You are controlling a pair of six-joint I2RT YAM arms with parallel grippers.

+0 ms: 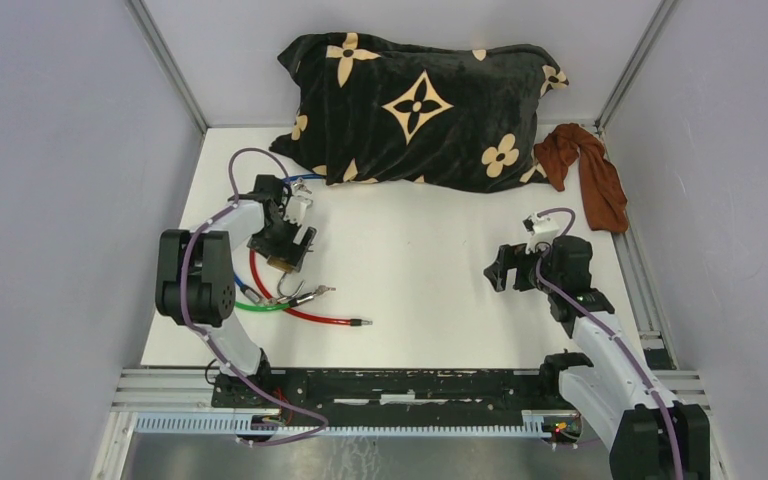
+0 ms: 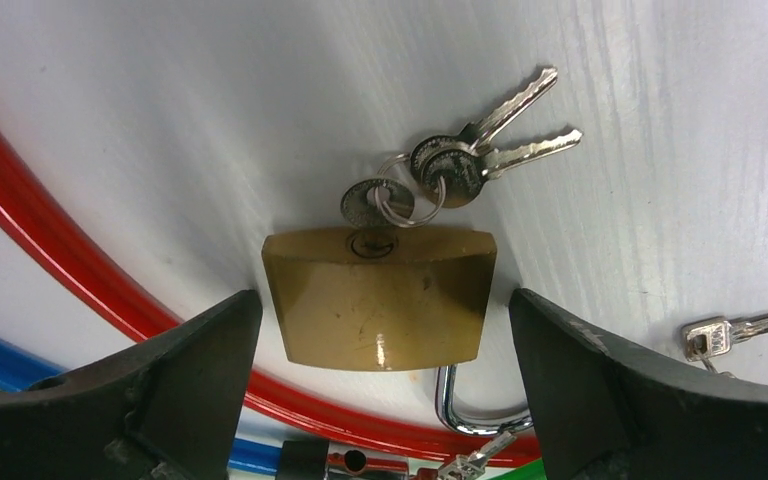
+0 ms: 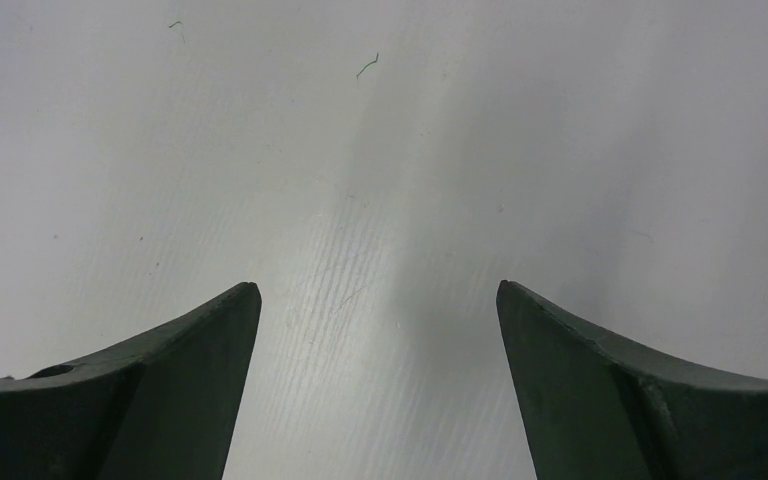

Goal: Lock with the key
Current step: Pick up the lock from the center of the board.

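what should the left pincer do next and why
Probably close the left pincer on the brass padlock: its open jaws straddle the body without touching, and a key already sits in the keyhole. That would steady it for the right pincer, open over the table.

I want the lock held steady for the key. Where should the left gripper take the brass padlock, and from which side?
Probably the body of the brass padlock, across its two side faces, coming down with the left gripper, whose open fingers stand either side of it. The inserted key sticks out of one end and the shackle out of the other, so leave those free.
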